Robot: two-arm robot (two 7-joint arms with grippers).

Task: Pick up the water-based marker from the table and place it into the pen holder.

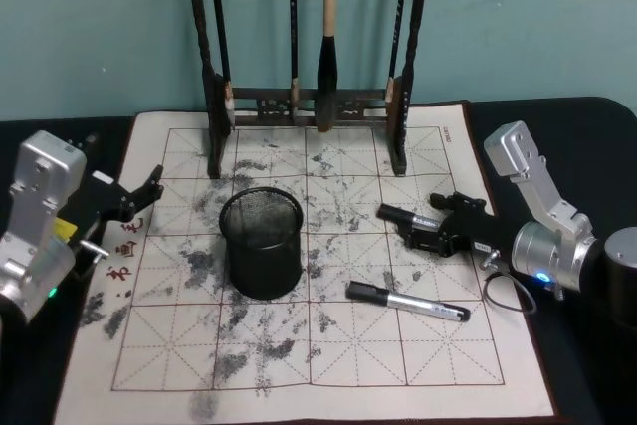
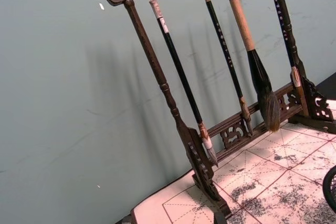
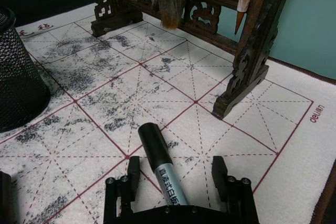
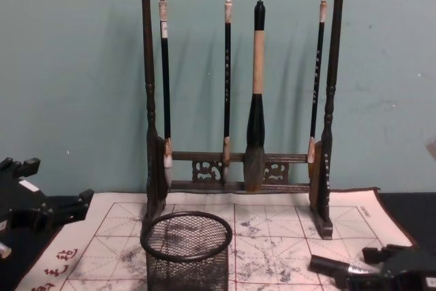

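Ink-stained grid table (image 1: 468,365), teal wall (image 1: 518,27), my right gripper (image 3: 176,166) centre right, wide astride the water-based marker (image 3: 160,156), left gripper (image 1: 149,191) idle at left

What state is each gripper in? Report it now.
Left gripper: open, holding nothing.
Right gripper: open, straddling the marker, not closed on it.
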